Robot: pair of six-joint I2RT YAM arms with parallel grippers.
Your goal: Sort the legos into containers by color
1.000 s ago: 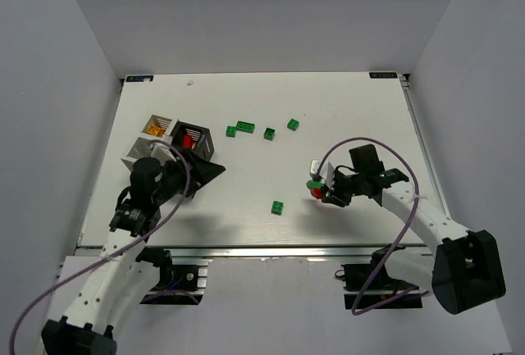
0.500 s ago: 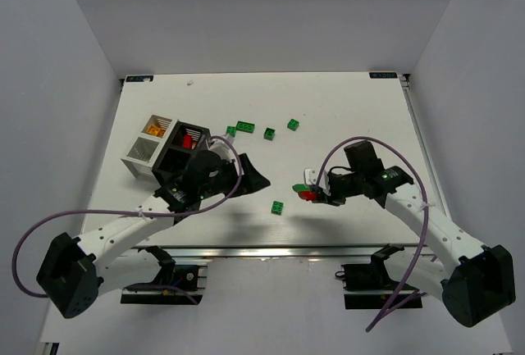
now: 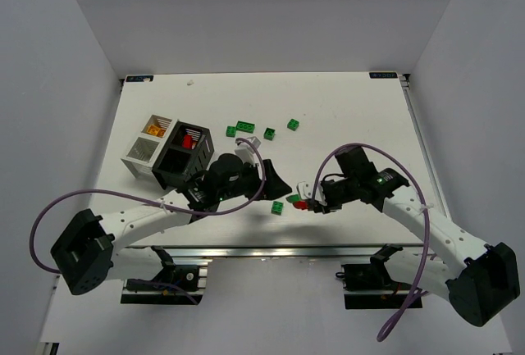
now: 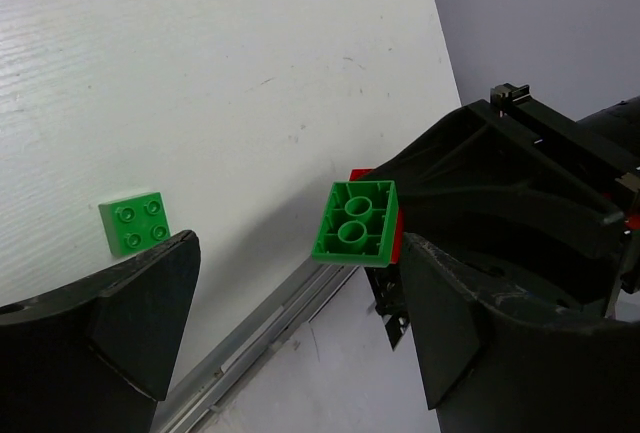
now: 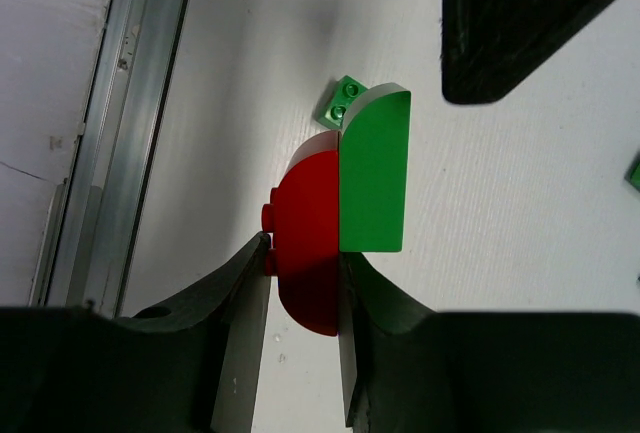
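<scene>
Between the fingertips of the right tool sits a red brick, clenched by its flat sides and lifted off the bench. A green brick is stuck to it and juts out past the tool's tips. Two colours joined cannot be binned, so the pair is probably being offered up for pulling apart. The left tool faces it with jaws spread wide and grasping nothing, the green brick's hollow underside lying just ahead between them. Whether its right-hand finger already touches that brick cannot be told. A loose green brick lies on the bench just beyond its other finger. More green bricks lie farther ahead of both tools. The containers stand well behind the left tool, beside its arm. The black one shows something red and one white one something orange. The nearer white one's contents are too small to read, and the seam between the joined bricks is in plain sight beside the right tool's fingers.
</scene>
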